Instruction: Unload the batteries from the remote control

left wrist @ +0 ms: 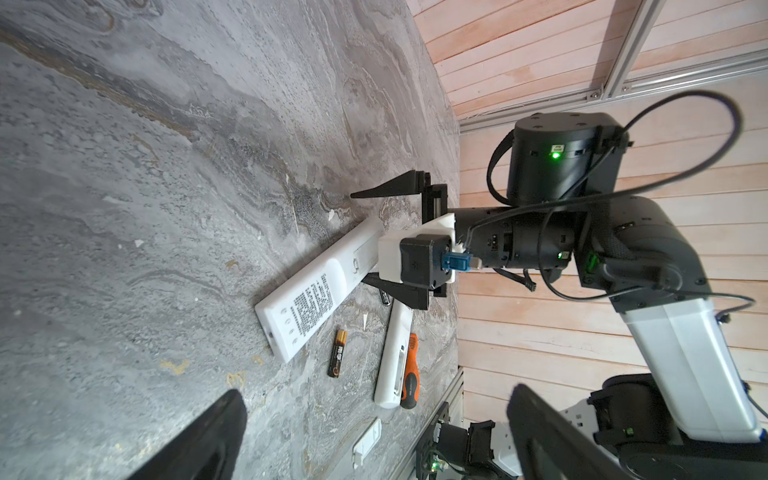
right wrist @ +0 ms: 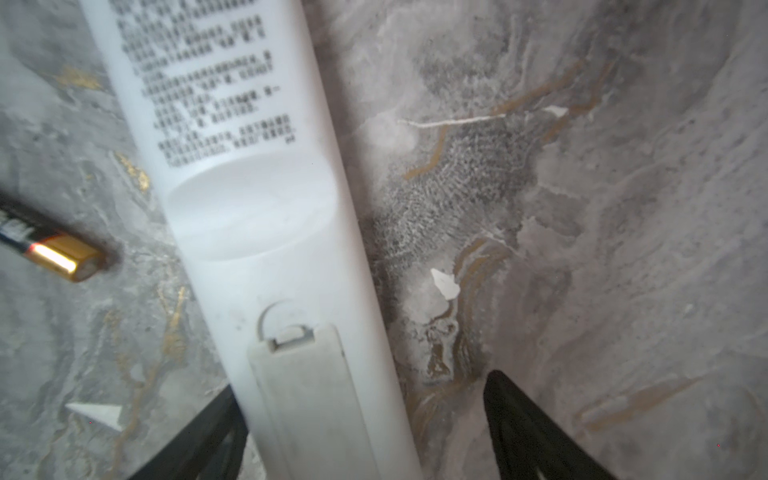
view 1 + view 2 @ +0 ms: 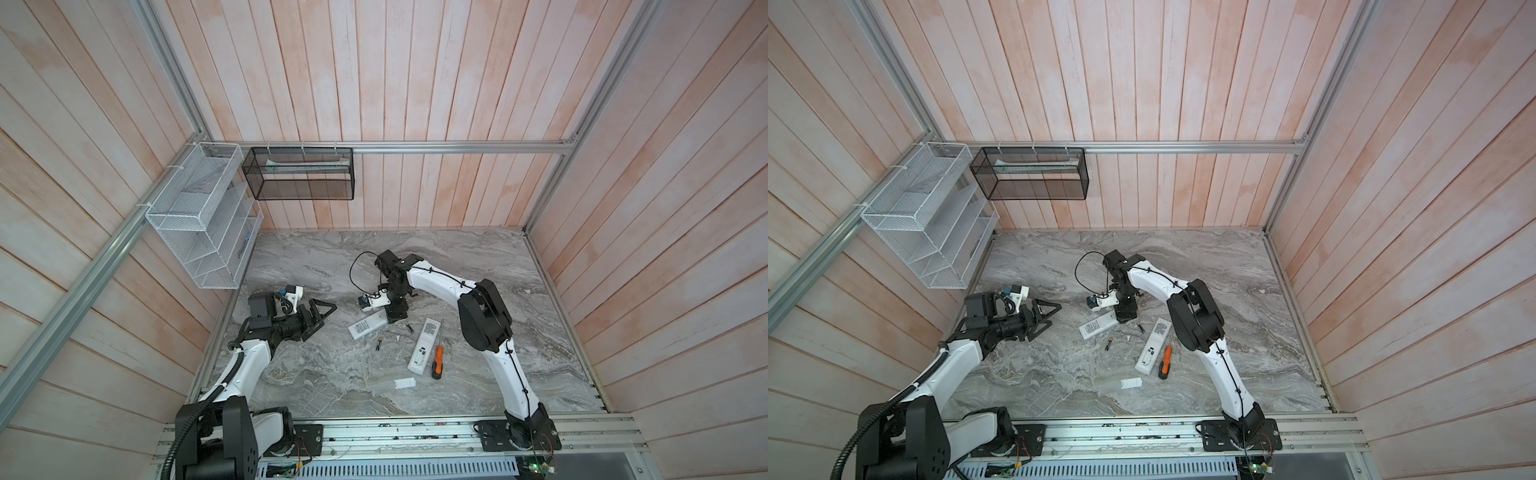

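A white remote control [image 3: 368, 327] lies face down at mid-table, its battery cover [image 2: 303, 395] shut. My right gripper [image 3: 395, 318] points down over its covered end, jaws open astride it [image 2: 361, 390]: one finger is close against the remote's side, the other stands clear. One of the batteries [image 3: 379, 345] lies loose just in front, another [image 3: 409, 328] to the right. A second white remote [image 3: 424, 347] lies further right with its compartment open. My left gripper [image 3: 322, 313] hovers open and empty left of the first remote.
An orange-and-black screwdriver [image 3: 436, 361] lies beside the second remote. A loose white cover [image 3: 405, 382] sits nearer the front edge. A white wire basket [image 3: 199, 216] and a black mesh basket [image 3: 299, 174] hang on the back-left walls.
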Tool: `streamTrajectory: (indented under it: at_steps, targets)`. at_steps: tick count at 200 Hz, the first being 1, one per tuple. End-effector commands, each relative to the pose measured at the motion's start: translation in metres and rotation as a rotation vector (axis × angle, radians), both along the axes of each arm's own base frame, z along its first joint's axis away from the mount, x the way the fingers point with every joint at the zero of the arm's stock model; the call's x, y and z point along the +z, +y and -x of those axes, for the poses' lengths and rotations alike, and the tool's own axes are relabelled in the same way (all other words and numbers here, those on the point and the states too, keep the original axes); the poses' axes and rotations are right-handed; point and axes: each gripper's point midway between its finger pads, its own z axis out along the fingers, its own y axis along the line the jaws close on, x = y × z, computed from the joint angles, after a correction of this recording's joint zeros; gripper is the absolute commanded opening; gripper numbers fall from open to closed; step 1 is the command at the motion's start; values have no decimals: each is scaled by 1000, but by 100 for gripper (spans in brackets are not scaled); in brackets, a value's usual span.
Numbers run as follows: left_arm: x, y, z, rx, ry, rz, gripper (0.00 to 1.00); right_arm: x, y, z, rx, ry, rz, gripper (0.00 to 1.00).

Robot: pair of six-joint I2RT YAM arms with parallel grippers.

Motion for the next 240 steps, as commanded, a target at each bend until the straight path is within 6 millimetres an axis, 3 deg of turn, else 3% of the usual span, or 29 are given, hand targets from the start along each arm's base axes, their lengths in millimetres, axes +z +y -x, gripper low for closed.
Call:
streamTrajectory:
  at_steps: [1,117,175,240]
  targets:
    - [-3,-2,5,-18,-7,4,100,-14,0,7,-15,24,40,82]
    - [-5,-2,5,-22,14,14,100,-10,-1,27,-7,89,15,55]
    - [2,-5,5,-39,4,41,100,26,7,36,-69,86,-174,46]
    - [23,-15,3,-63,-54,103,100,65,-4,51,-139,73,-365,45]
